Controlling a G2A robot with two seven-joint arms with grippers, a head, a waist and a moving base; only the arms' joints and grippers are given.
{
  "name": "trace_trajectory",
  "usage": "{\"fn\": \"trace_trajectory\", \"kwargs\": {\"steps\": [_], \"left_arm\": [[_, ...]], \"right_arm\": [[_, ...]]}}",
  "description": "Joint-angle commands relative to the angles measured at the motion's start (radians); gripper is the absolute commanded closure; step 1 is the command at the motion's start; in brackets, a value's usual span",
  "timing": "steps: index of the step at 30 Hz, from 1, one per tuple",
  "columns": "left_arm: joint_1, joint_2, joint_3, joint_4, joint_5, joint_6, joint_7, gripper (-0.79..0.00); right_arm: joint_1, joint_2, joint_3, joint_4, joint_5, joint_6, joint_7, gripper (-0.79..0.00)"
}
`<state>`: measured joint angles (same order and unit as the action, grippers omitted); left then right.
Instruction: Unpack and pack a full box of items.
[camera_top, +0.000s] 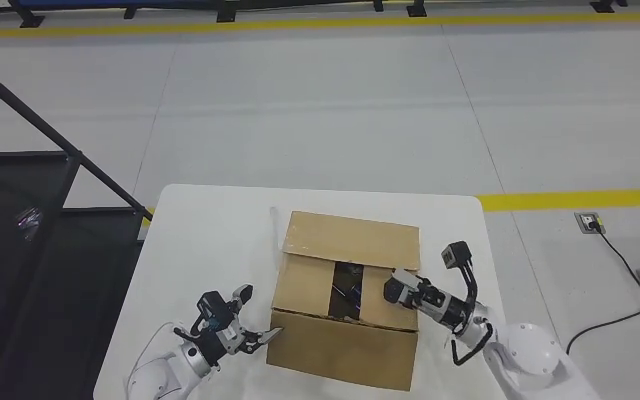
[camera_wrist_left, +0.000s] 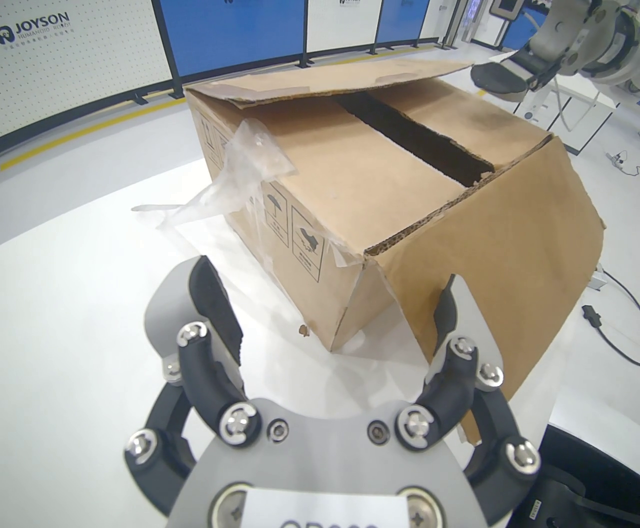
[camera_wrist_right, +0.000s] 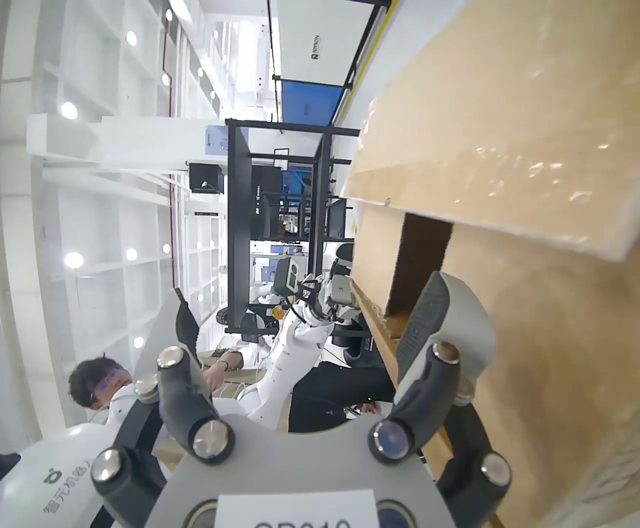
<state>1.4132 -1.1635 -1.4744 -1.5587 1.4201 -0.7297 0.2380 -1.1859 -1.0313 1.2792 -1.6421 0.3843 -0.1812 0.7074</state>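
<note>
- Standing on the white table (camera_top: 200, 260), the cardboard box (camera_top: 345, 300) sits close to the edge nearest the robot, about midway between the table's left and right edges.
- Box top: the flaps are folded over but not sealed. A dark gap (camera_wrist_left: 415, 135) runs between them, and dark contents show through it in the top view without being identifiable. The far flap is slightly lifted.
- Box side facing the table's left edge: it carries printed handling symbols. A piece of loose clear tape (camera_wrist_left: 240, 170) hangs off it, and its end trails onto the table.
- Left gripper (camera_wrist_left: 330, 280): it hovers low over the table at the box's near-left corner, just beside the cardboard. Its fingers are spread wide and hold nothing. I cannot tell whether either finger touches the box.
- Right gripper (camera_wrist_right: 307, 292): it is positioned at the box's right-hand top flap, beside the gap. Its fingers are parted and nothing is clamped between them. One finger (camera_wrist_right: 440, 320) lies over the flap's edge at the opening and the other stands clear of the cardboard.
- Floor beyond the table's far edge: a yellow line (camera_top: 555, 200) is marked on it.
</note>
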Motion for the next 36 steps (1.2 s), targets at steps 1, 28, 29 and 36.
{"fn": "trace_trajectory", "kwargs": {"steps": [1,28,29,36], "left_arm": [[0.0,0.0,0.0,0.0,0.0,0.0,0.0,-0.785],[0.0,0.0,0.0,0.0,0.0,0.0,0.0,-0.785],[0.0,0.0,0.0,0.0,0.0,0.0,0.0,-0.785],[0.0,0.0,0.0,0.0,0.0,0.0,0.0,-0.785]], "right_arm": [[0.025,-0.005,-0.008,0.019,0.014,0.034,-0.022,-0.785],[0.546,-0.153,-0.312,0.464,-0.261,0.118,-0.615,-0.785],[0.559,-0.16,-0.323,0.489,-0.263,0.122,-0.615,-0.785],[0.626,-0.201,-0.364,0.635,-0.245,0.103,-0.62,-0.785]]}}
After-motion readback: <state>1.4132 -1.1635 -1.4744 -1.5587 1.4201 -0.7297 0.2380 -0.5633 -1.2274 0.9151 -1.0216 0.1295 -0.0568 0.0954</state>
